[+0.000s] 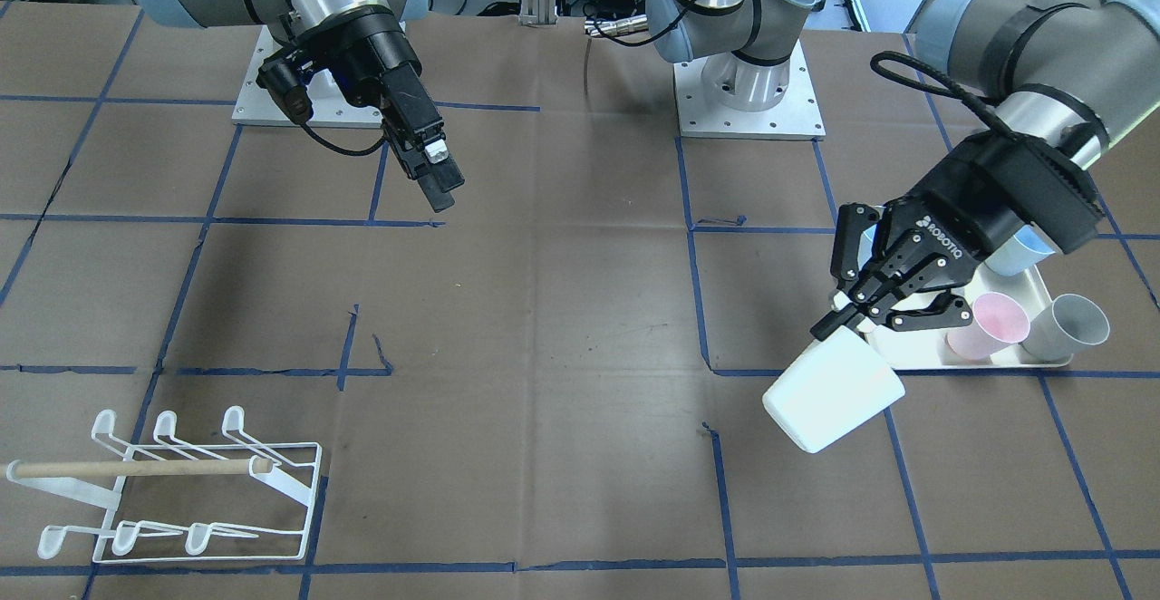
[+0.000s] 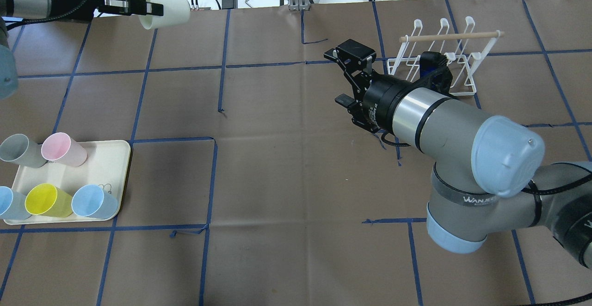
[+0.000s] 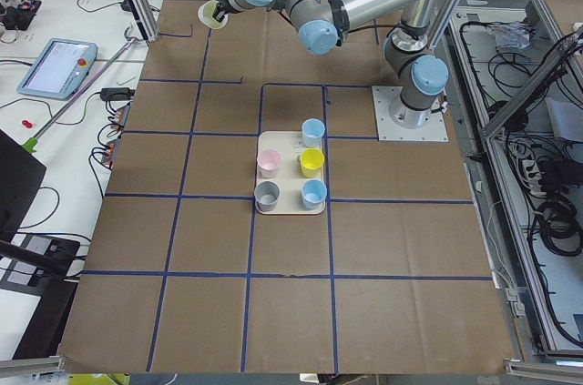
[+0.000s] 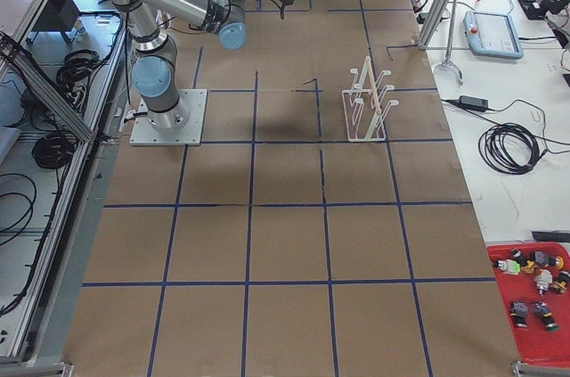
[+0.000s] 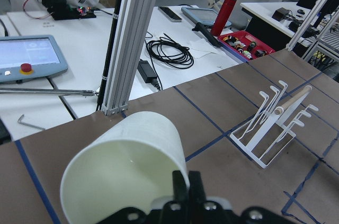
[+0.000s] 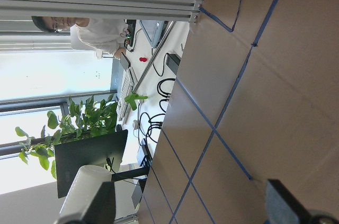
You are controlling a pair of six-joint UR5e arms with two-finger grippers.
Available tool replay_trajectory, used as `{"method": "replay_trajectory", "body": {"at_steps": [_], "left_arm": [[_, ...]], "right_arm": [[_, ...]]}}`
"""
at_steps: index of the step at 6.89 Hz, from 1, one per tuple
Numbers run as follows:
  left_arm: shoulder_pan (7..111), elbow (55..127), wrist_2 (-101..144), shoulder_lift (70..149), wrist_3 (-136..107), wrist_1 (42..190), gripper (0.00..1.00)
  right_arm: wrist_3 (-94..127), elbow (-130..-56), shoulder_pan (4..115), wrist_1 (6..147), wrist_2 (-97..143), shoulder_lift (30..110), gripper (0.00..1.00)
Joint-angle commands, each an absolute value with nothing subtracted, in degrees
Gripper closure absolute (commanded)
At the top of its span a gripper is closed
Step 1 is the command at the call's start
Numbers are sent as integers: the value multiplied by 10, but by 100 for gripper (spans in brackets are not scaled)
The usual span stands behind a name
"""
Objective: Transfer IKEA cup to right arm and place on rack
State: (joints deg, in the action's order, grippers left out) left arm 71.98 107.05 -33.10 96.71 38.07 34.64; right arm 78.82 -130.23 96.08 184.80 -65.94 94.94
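My left gripper (image 1: 847,319) is shut on the rim of a white IKEA cup (image 1: 834,396), one finger inside and one outside. It holds the cup tilted in the air, beside the tray. In the overhead view the cup (image 2: 164,8) is at the far left, mouth toward the gripper (image 2: 148,6). The left wrist view shows the cup (image 5: 127,160) from close up. My right gripper (image 2: 348,75) is open and empty, in the air near mid-table, just left of the rack (image 2: 439,54). The white wire rack (image 1: 172,491) with its wooden dowel holds no cups.
A cream tray (image 2: 115,158) at the left front holds grey (image 2: 18,151), pink (image 2: 62,149), yellow (image 2: 46,200) and two blue cups. The arm bases (image 1: 748,83) stand on metal plates at the robot's side of the brown, blue-taped table.
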Motion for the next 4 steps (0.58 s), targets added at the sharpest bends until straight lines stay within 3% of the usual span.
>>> {"method": "replay_trajectory", "body": {"at_steps": [1, 4], "left_arm": [[771, 1156, -309, 969, 377, 192, 100], [815, 1229, -308, 969, 327, 36, 100]], "right_arm": [[786, -1302, 961, 1847, -662, 952, 0], [786, -1304, 962, 1847, -662, 941, 0]]}}
